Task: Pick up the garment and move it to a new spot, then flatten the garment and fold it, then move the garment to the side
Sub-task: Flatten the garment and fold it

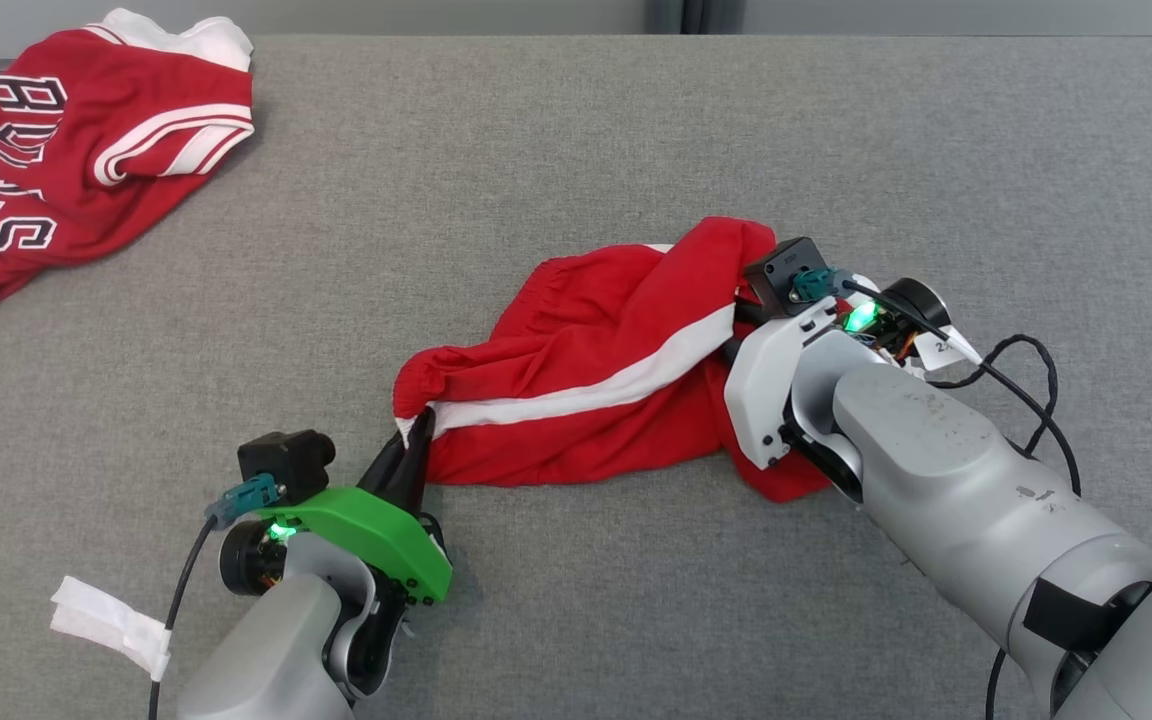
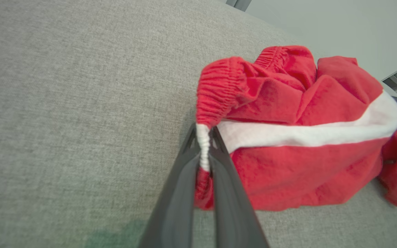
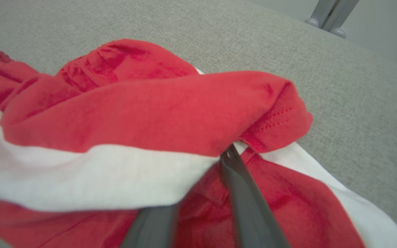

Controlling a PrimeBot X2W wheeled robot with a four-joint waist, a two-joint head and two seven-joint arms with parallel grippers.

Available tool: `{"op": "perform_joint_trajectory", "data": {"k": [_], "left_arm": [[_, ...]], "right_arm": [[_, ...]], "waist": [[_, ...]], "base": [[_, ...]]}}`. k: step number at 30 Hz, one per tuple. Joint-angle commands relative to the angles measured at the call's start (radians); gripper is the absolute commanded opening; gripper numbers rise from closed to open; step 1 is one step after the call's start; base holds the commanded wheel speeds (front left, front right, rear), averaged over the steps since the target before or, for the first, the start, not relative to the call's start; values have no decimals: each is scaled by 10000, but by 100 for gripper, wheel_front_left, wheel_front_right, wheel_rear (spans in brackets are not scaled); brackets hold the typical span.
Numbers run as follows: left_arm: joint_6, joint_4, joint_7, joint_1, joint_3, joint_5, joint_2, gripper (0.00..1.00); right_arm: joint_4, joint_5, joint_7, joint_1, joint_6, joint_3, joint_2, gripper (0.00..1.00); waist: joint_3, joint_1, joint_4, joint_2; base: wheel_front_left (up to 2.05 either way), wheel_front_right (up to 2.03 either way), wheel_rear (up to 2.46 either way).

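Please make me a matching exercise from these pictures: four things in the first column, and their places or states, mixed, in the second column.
1 left gripper
2 right gripper
3 red shorts
4 red jersey

a at the far left corner of the table
b crumpled in the middle of it
c fingers among folds at the hem end
d shut on the elastic waistband

Pairs: 1-d, 2-c, 3-b, 4-a

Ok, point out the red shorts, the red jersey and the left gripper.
red shorts (image 1: 596, 320), head view, red cloth above the white stripe.
red jersey (image 1: 96, 200), head view, beside the lettering.
left gripper (image 2: 204, 137), left wrist view, between the fingertips.
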Motion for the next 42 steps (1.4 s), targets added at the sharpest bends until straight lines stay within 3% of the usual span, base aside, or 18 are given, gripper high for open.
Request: {"op": "perform_joint_trajectory", "data": {"k": [1,4,11,20,31,37,42], "left_arm": [[-32,7,-7,-114,-15,-48,11,0],[-32,10,-7,-100,28,-68,24,0],[-32,-150,-7,97,404,97,177,0],[-32,-926,-7,356,1252,756,371,0],[-32,-3330,-7,946,2728,2329,270,0],[-32,-5179,-7,1173,3163,3201,256,0],[66,-6537,192,1052,3197,3491,664,0]], "right_arm": [[51,98,-33,-138,-15,78,-59,29],[105,248,-286,-233,-15,186,-64,0],[-31,376,-850,-430,-15,434,-222,0],[-1058,663,-1188,-165,-15,119,-932,0],[-4613,266,-1207,1165,-15,-1903,-2773,0],[-6672,-273,-1204,2121,-15,-3235,-3448,0],[-8618,-202,-783,2869,-15,-4481,-3611,0]], "waist": [[9,0,21,0],[4,0,2,0],[-156,0,-252,0],[-562,0,-770,0],[-1315,0,-1408,0],[-1963,0,-1772,0],[-2481,0,-2075,0]], "base": [[0,0,0],[0,0,0],[0,0,0],[0,0,0],[0,0,0],[0,0,0],[0,0,0]]}}
